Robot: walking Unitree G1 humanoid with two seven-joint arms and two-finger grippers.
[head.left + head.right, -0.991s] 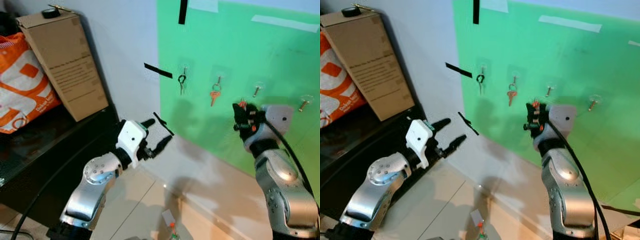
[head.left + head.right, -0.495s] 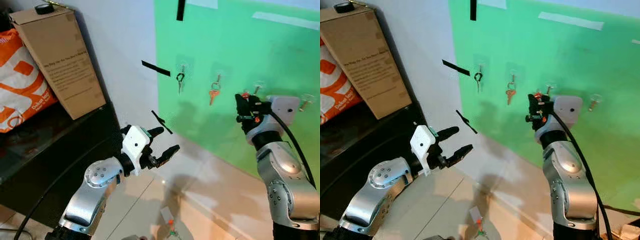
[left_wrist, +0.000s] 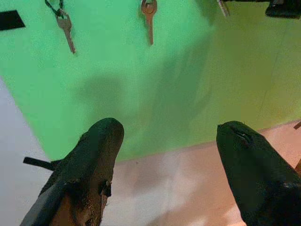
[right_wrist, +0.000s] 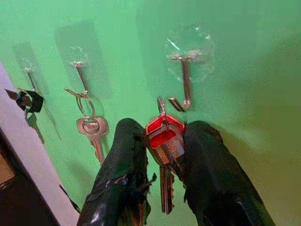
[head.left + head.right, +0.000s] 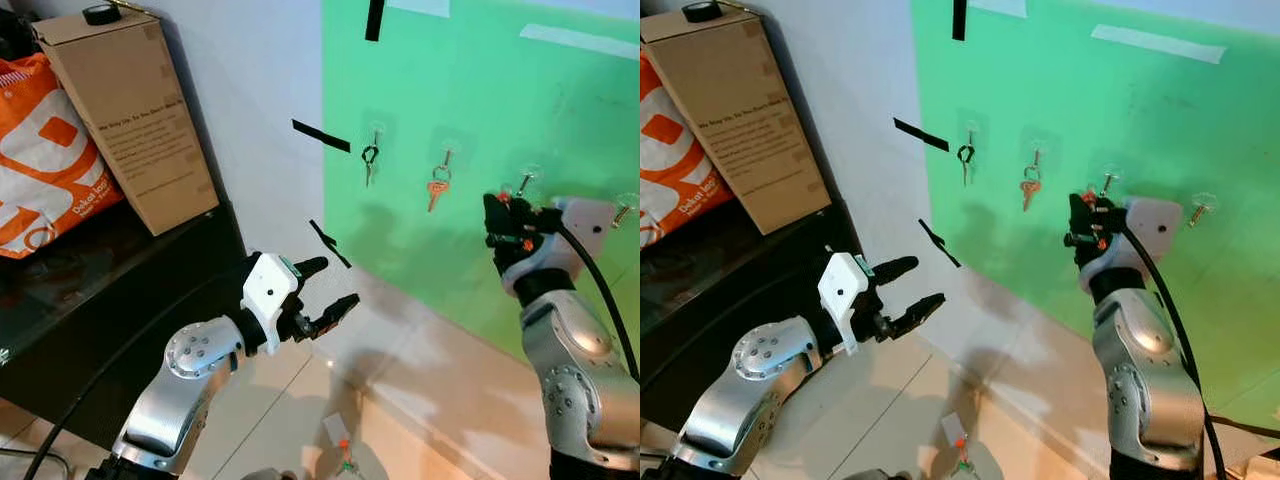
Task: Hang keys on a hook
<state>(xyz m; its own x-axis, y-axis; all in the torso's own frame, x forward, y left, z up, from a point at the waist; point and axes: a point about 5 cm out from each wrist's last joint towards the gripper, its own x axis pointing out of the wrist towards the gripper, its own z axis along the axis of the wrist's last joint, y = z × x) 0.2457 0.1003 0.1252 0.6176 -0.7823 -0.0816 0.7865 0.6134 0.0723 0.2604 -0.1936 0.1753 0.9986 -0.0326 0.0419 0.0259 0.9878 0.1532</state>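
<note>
Right pincer clenched on red-headed keys, ring just below empty hook. Left pincer released, holding nothing.

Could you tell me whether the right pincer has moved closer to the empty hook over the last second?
No. The right pincer has hardly moved toward the empty hook.

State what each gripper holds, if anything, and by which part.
The right gripper holds a key, pinched by its red head between the fingers. The left gripper is open and holds nothing.
</note>
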